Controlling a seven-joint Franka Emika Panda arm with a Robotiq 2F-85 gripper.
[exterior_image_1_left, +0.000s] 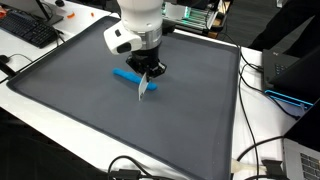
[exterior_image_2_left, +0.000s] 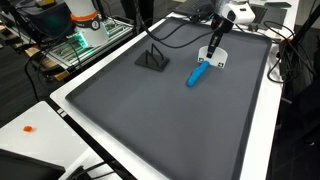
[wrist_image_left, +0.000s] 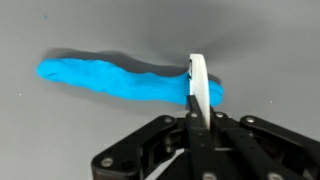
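The gripper (wrist_image_left: 201, 122) is seen pinched tight on a thin white blade (wrist_image_left: 199, 88), which is held upright and edge-down, its flat faces clamped between the two fingers. The blue roll (wrist_image_left: 110, 78) of soft dough is laid flat on the grey mat (exterior_image_1_left: 70, 105), near the mat's middle in an exterior view (exterior_image_1_left: 126, 75) and toward the far side in an exterior view (exterior_image_2_left: 198, 74). The blade is placed across one end of the roll, not its middle. That end is partly hidden behind the blade in the wrist view.

By these pictures, the first part of the work is judged done: the tool is taken up and brought to the roll. The cut itself is judged under way. The roll is shown lumpy along its length, and no severed bit is seen beside it. The edge is already pressed into the dough. A black stand (exterior_image_2_left: 152, 60) is left well apart on the mat.
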